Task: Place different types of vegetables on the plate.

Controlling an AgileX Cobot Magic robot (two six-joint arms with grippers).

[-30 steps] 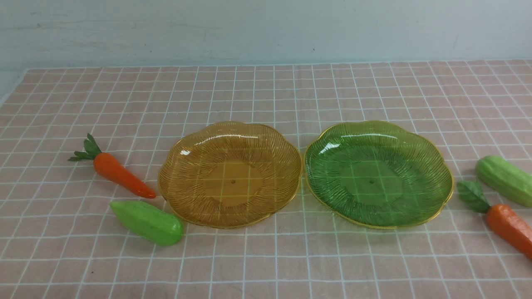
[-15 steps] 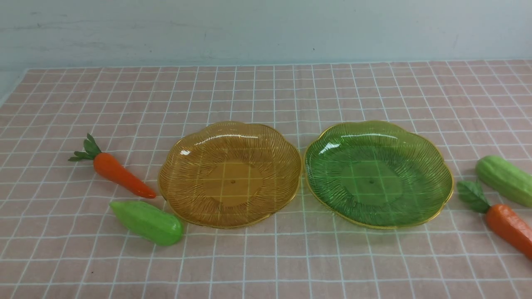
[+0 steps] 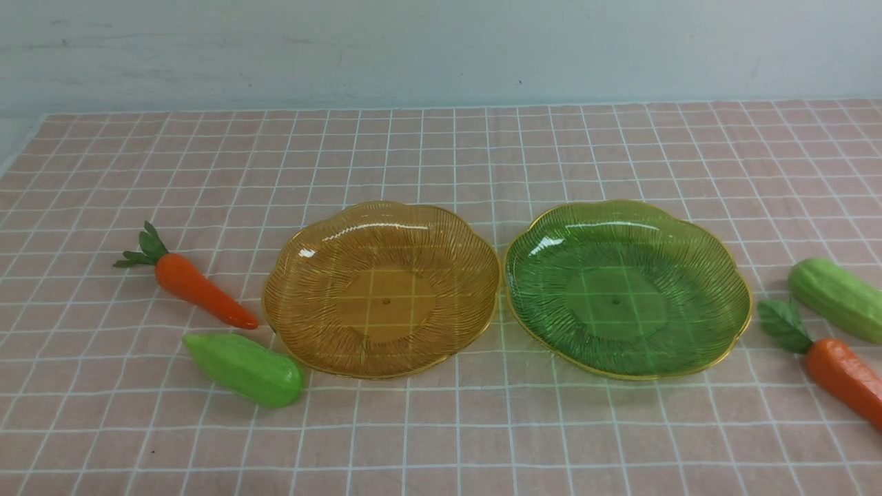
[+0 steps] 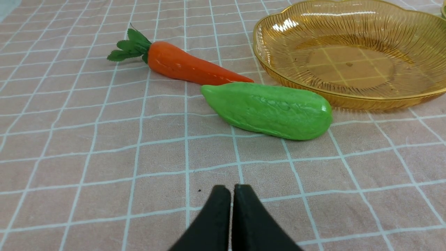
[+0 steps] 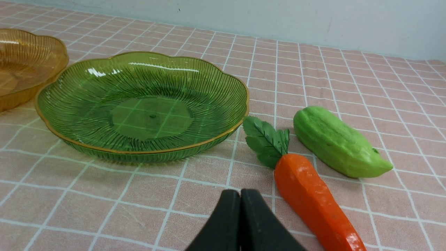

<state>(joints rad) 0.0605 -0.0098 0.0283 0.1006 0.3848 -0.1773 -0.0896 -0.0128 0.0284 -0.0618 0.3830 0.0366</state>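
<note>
Both empty, left hand (image 4: 231,190) and right hand (image 5: 240,193) sit pinched shut; glossy carrots (image 3: 200,289) and gourds (image 3: 244,368) look light, hard, slippery, so grip mid-body.

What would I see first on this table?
Two ribbed see-through plates sit side by side on the pink checked cloth: an amber plate on the left, a green plate on the right, both empty. Left of the amber one lie a glossy orange toy carrot with green leaves and a plump light-green toy gourd; right of the green one lie another carrot and another gourd.
</note>
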